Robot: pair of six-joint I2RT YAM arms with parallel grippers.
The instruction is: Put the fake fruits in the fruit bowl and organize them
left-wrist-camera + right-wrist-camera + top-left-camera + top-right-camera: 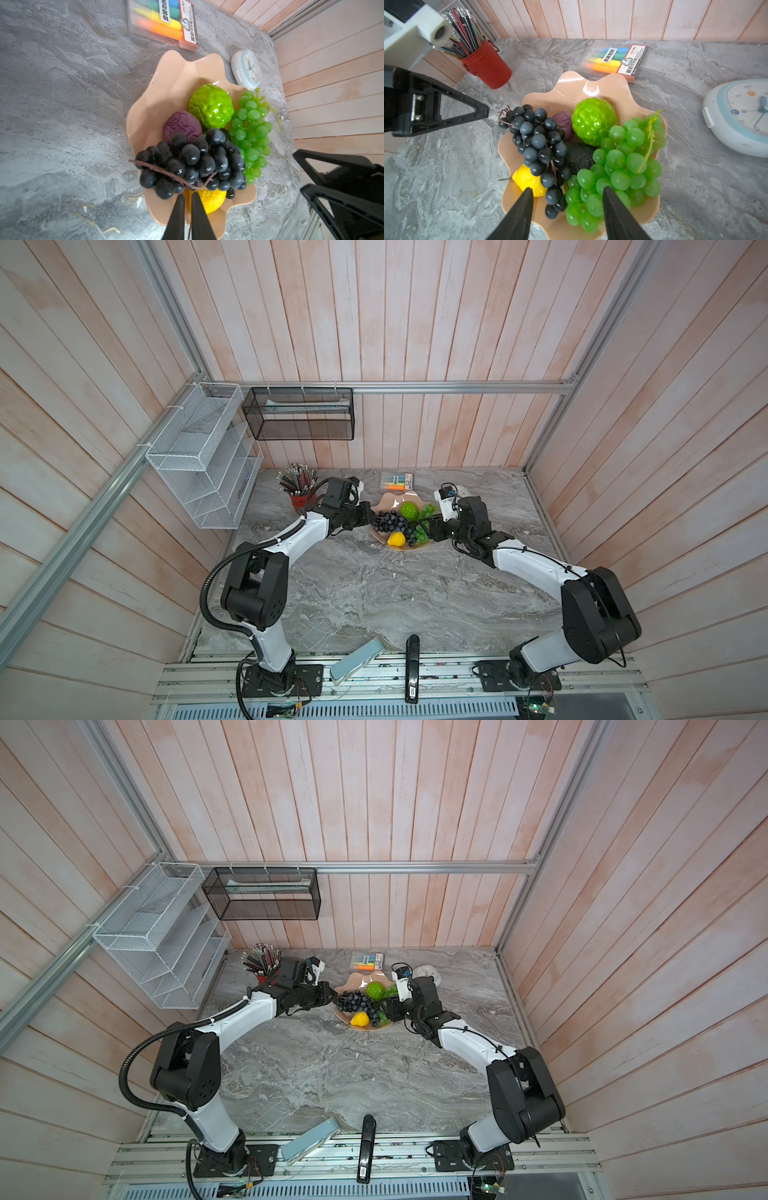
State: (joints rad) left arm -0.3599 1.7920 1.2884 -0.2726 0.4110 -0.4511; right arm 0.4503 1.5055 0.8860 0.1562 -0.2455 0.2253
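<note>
As green grapes (pixel 623 158) overhung the fruit bowl (pixel 566 87), I judged tidying needed a nudge; left fingers (pixel 177 218) pressed together, right fingers (pixel 521 216) spread.

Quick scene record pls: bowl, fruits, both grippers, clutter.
bowl: peach scalloped fruit bowl
in bowl: black grape bunch, green grape bunch, lemon, avocado, purple fruit, bright green bumpy fruit
outside bowl: no fruit seen
left gripper: jaws nearly together, empty, at bowl's rim beside black grape bunch
right gripper: jaws apart, over green grape bunch; contact unclear
nearby: clock, highlighter pack, red pencil cup
</note>
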